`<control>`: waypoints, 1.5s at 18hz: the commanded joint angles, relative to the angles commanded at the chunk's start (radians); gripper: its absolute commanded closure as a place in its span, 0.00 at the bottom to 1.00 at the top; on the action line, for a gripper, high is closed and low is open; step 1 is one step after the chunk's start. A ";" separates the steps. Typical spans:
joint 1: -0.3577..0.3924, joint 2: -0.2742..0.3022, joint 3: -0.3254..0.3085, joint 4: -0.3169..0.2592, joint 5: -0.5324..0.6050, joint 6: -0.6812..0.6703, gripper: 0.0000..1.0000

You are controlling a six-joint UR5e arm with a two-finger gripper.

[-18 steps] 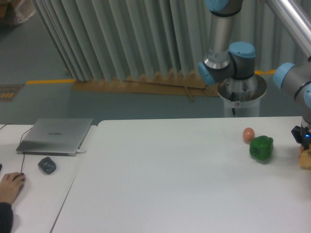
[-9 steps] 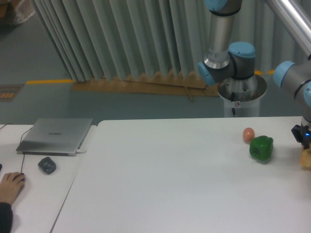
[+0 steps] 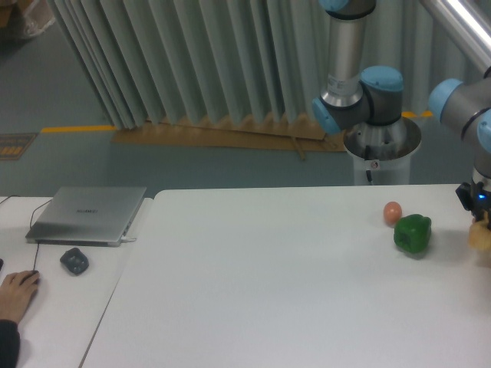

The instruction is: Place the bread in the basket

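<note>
At the far right edge of the camera view, the bread, a pale golden-tan lump, hangs just under the dark wrist of my gripper. The gripper is shut on it, and the frame edge cuts off part of both. The fingers themselves are hard to make out. The bread looks slightly above the white table. The basket is out of view.
A glossy green pepper and a small orange-pink ball lie left of the bread. At the far left a closed laptop, a dark mouse and a person's hand are on a second table. The robot base stands behind.
The gripper and the bread have risen a little and shifted slightly left at the right edge. The pepper and ball have not moved.
</note>
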State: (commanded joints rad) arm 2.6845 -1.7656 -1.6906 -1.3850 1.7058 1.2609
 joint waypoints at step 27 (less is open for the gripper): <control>0.276 -0.084 0.207 0.089 0.005 0.876 0.67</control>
State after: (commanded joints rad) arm 2.9605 -1.8500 -1.4834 -1.2962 1.7104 2.1366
